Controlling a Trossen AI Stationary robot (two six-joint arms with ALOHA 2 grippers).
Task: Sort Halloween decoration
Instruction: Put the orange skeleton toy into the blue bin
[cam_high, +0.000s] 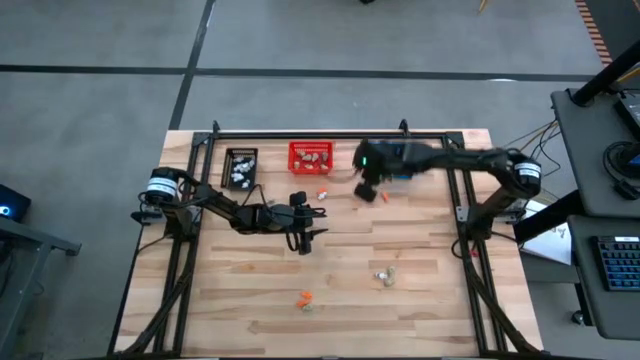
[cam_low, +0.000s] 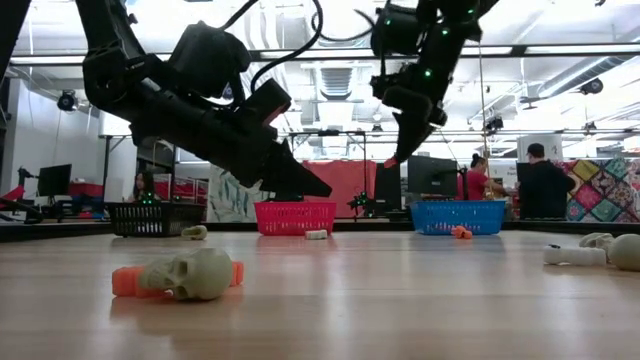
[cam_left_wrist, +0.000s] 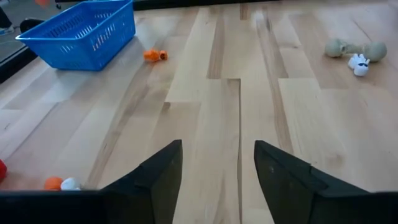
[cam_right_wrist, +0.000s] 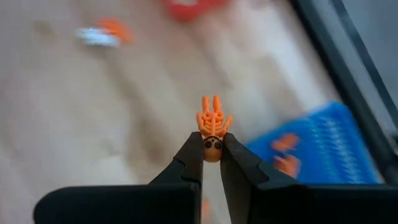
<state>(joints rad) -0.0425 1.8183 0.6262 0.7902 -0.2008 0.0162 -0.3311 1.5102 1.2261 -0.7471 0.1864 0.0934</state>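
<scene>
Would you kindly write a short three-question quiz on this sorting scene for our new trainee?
1. True or false: the right pincer holds an orange skeleton trinket.
2. Which basket stands between the other two in the high view? A) black basket B) red basket C) blue basket
3. Fill in: the left pincer is ____ and holds nothing.

Key: 1 true; 2 B; 3 open.

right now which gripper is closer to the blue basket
Right. The right gripper hangs just beside the blue basket, shut on an orange skeleton. The left gripper is open near the table's middle, farther from it.
</scene>
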